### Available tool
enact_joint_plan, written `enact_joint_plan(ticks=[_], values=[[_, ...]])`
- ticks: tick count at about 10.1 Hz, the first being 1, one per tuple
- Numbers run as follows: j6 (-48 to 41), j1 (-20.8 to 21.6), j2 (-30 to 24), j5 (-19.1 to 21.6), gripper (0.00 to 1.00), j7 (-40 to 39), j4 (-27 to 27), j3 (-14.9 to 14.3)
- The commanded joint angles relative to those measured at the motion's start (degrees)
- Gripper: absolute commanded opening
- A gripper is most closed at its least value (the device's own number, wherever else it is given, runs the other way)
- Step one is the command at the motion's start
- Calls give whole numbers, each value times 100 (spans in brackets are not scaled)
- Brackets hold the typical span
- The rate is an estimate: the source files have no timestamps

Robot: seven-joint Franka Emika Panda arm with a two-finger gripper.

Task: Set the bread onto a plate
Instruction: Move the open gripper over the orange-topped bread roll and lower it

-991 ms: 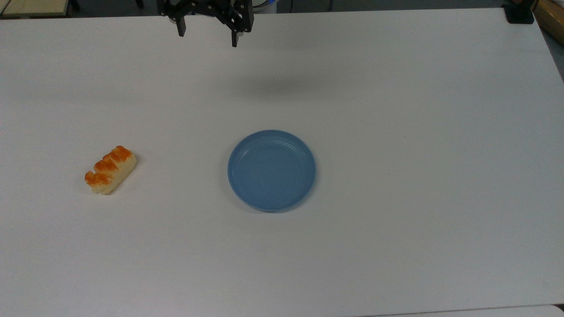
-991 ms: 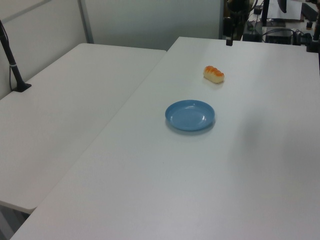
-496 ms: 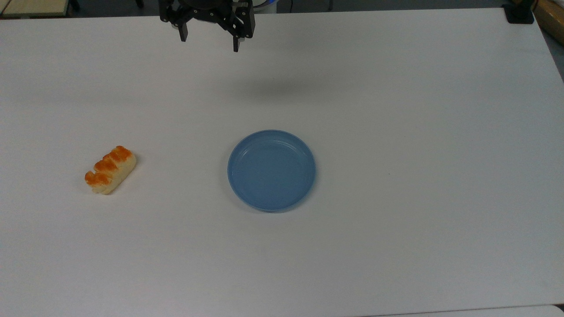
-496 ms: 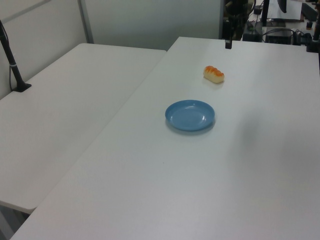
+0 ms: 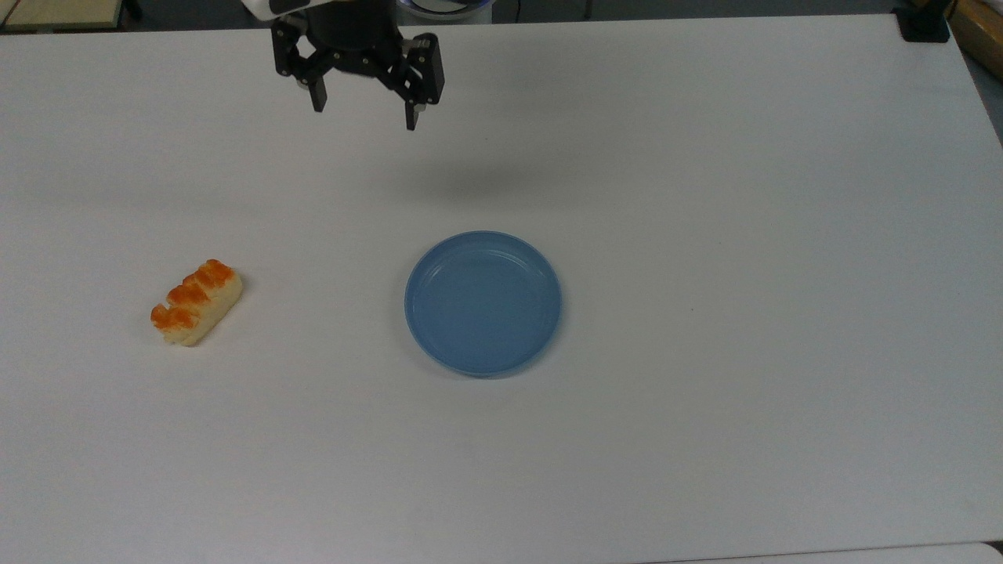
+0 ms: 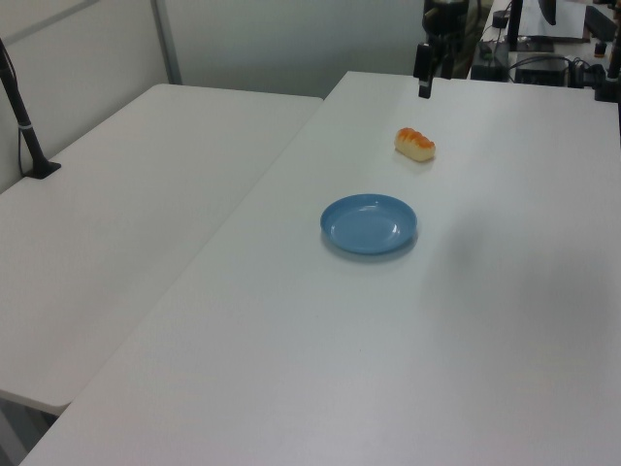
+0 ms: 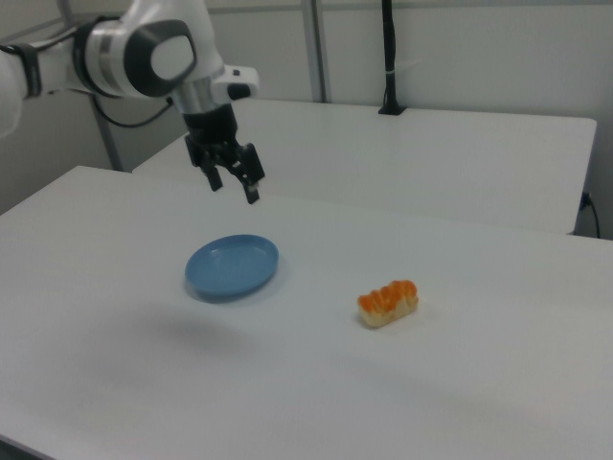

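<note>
Nearest in the top view: bread (image 5: 197, 303) flat on the table (image 5: 705, 431), well off to the top view's left of the empty plate (image 5: 483, 302), long axis slanting from lower left to upper right. Farther back, high above the far edge: gripper (image 5: 364, 115), fingers spread wide with nothing between them. Needs, by this reading, a long travel toward the top view's lower left, then closing across the bread's short width.

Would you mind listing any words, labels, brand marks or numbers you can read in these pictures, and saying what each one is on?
None: no readable text on anything.
The bread, the plate, the white table and the gripper are all plain, with no lettering or numbers.
</note>
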Motion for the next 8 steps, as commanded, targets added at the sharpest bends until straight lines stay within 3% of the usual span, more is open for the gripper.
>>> enact_joint_plan(ticks=[1, 5, 8], values=[[991, -344, 748, 44, 100, -108, -50, -57], [2346, -915, 1637, -220, 100, -64, -50, -364], [2996, -987, 2103, -141, 100, 32, -85, -830]])
